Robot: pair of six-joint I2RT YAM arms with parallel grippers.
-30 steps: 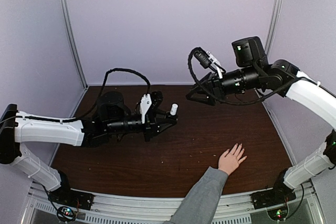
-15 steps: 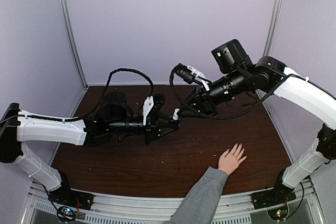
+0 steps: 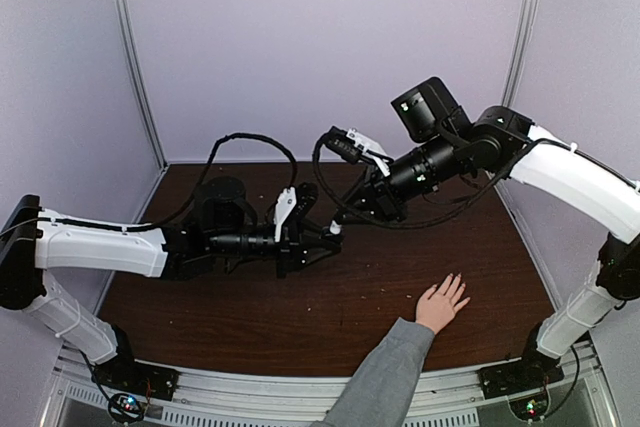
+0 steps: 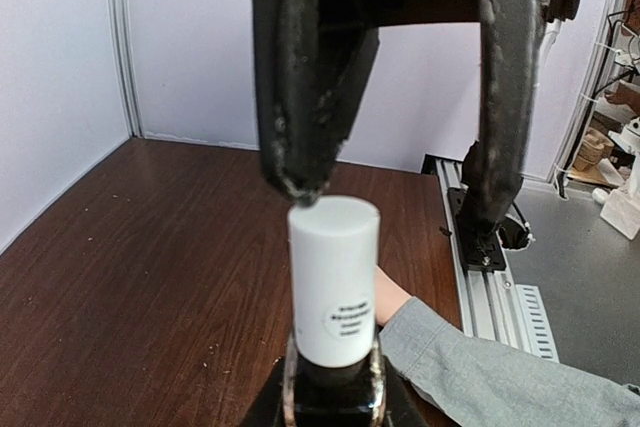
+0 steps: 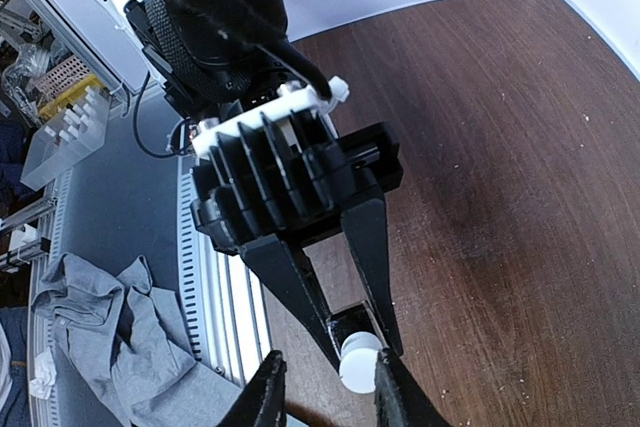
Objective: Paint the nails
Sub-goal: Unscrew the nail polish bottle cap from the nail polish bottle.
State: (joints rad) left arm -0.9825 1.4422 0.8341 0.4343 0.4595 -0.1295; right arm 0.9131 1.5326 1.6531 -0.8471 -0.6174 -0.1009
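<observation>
A small dark polish bottle with a white cap stands upright in my left gripper, which is shut on its body. My right gripper is open and hangs just over the cap. In the right wrist view the cap lies between my right gripper's fingertips, closer to the right one. A light-skinned hand with spread fingers and a grey sleeve rests flat at the table's near right. Its nails are too small to make out.
The dark wooden table has an aluminium rail along its near edge. Purple walls and metal posts close in the back and sides. A grey cloth and a clear box lie beyond the rail.
My right arm has swung left and down from the back right until its open gripper is at the bottle's cap. My left arm holds the bottle almost still. The hand has not moved.
</observation>
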